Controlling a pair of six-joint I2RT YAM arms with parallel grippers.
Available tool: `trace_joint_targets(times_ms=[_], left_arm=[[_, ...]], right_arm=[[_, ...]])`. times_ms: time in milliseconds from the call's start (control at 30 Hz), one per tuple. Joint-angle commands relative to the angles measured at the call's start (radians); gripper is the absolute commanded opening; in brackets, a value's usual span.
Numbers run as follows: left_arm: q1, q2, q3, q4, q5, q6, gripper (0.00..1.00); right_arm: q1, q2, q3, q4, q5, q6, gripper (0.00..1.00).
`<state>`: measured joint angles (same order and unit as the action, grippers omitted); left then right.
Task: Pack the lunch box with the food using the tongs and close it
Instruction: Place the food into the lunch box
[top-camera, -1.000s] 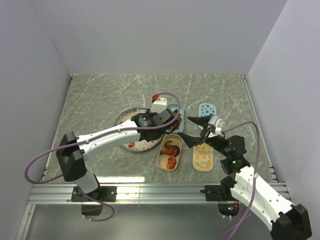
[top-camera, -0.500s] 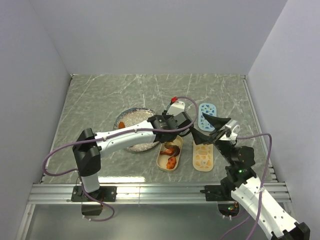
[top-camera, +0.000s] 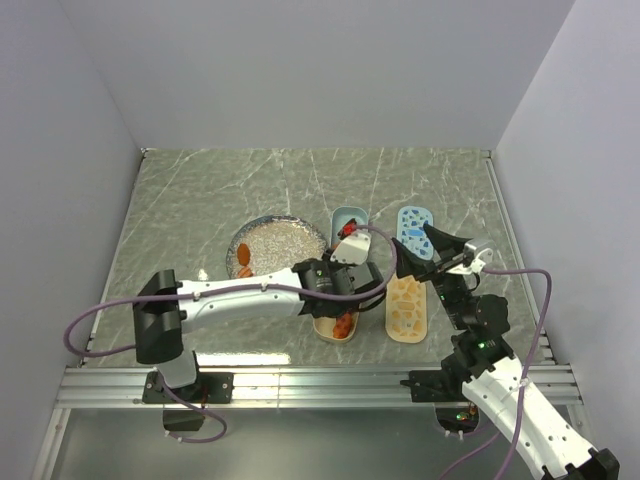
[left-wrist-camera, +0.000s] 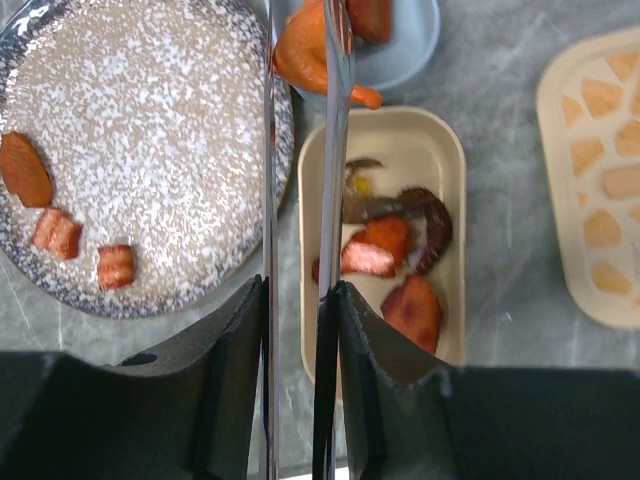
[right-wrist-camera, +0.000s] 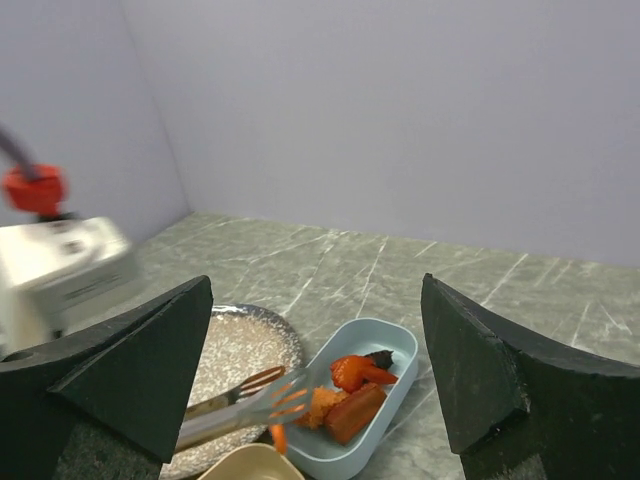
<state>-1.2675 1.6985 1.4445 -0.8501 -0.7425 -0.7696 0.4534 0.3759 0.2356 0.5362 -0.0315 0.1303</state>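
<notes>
Polished metal tongs (left-wrist-camera: 333, 200); speckled glossy plate (left-wrist-camera: 150, 130); matt beige tub (left-wrist-camera: 425, 150); marbled table (left-wrist-camera: 500, 100).

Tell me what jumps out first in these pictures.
The left gripper clamps tongs pinching an orange chunk over the rim of the blue tub. Beside it, the beige tub holds reddish and dark pieces, and three chunks lie on the speckled plate. The right gripper hangs open, empty.

Top camera looks down from behind; left wrist straight down, close; right wrist level, forward; all 3 share the plate (top-camera: 280, 240).
</notes>
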Motion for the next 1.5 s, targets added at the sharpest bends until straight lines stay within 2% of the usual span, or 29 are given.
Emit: trace_joint_targets(times_ms=[0,200,333,467,667,867,967,1100,1200,1467], left_arm=[[-0.061,-0.086,-0.015,-0.020,-0.057,-0.065,0.27],[-0.142,-0.106,-0.015,-0.132,-0.098,-0.171,0.27],[-0.177,-0.128,-0.071,-0.174,-0.092,-0.258,0.27],[-0.272,-0.131,-0.099,-0.201,-0.080,-0.335,0.26],[-0.358,-0.100,-0.070,-0.228,-0.095,-0.373,0.27],[-0.369,-0.088,-0.073,-0.239,-0.100,-0.399,0.28],[-0.371,-0.080,-0.070,-0.265,-0.104,-0.424,0.31],[-0.371,-0.069,-0.058,-0.285,-0.118,-0.438,0.51],[-0.371,-0.068,-0.049,-0.290,-0.127,-0.438,0.55],[-0.371,-0.094,-0.036,-0.316,-0.175,-0.464,0.56]], right_arm=[[-0.005,0.004,-0.004,0.013,0.058,0.017,0.92],[-0.009,0.009,-0.007,0.015,0.077,0.023,0.92],[-0.012,0.014,-0.010,0.019,0.085,0.029,0.92],[-0.016,0.015,-0.016,0.024,0.094,0.031,0.92],[-0.016,0.012,-0.019,0.022,0.091,0.037,0.92],[-0.018,0.003,-0.021,0.013,0.079,0.042,0.92],[-0.018,0.001,-0.022,0.011,0.076,0.043,0.92],[-0.018,0.008,-0.018,0.013,0.071,0.043,0.92],[-0.019,0.012,-0.019,0.015,0.070,0.043,0.92],[-0.019,0.008,-0.021,0.016,0.073,0.045,0.92]])
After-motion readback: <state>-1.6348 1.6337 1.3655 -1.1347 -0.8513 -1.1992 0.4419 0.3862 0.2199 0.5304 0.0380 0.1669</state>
